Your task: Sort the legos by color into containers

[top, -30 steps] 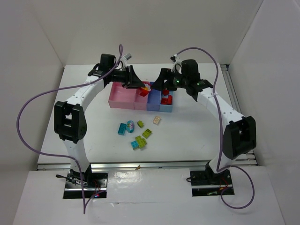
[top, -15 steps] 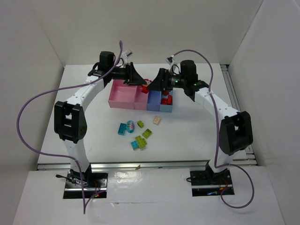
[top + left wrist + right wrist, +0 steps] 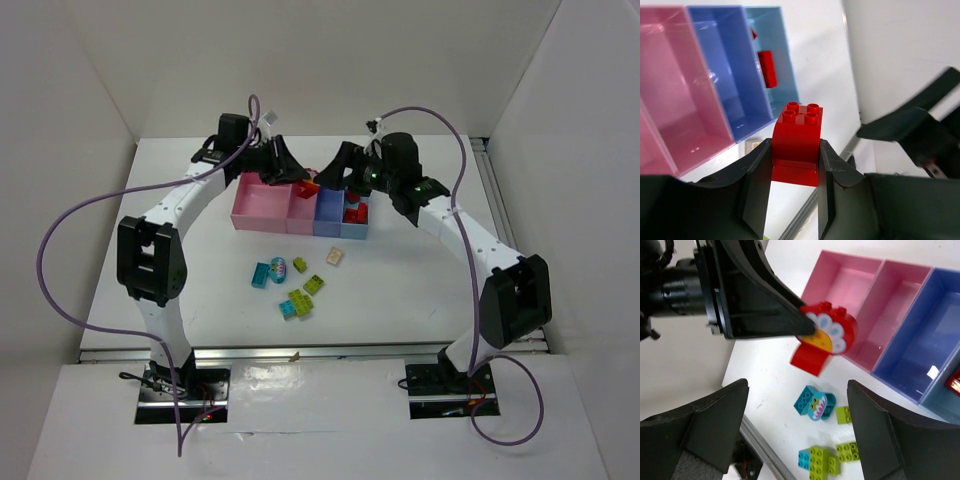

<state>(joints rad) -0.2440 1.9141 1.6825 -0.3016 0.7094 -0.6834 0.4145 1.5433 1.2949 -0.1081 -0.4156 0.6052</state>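
While the left gripper [image 3: 795,150] is pinching a red brick [image 3: 799,131], the right gripper [image 3: 797,386] is gaping; red legos [image 3: 354,212] are lying in the light-blue bin [image 3: 357,236], loose legos [image 3: 313,284] waiting.

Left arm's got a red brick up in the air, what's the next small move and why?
Probably bring the right gripper onto the red studded plastic brick in the left gripper and close on it, to take it over for the light blue plastic bin: other red bricks already lie there, and the right gripper stands open, not holding it.

White table [image 3: 400,290], purple cables [image 3: 40,262]
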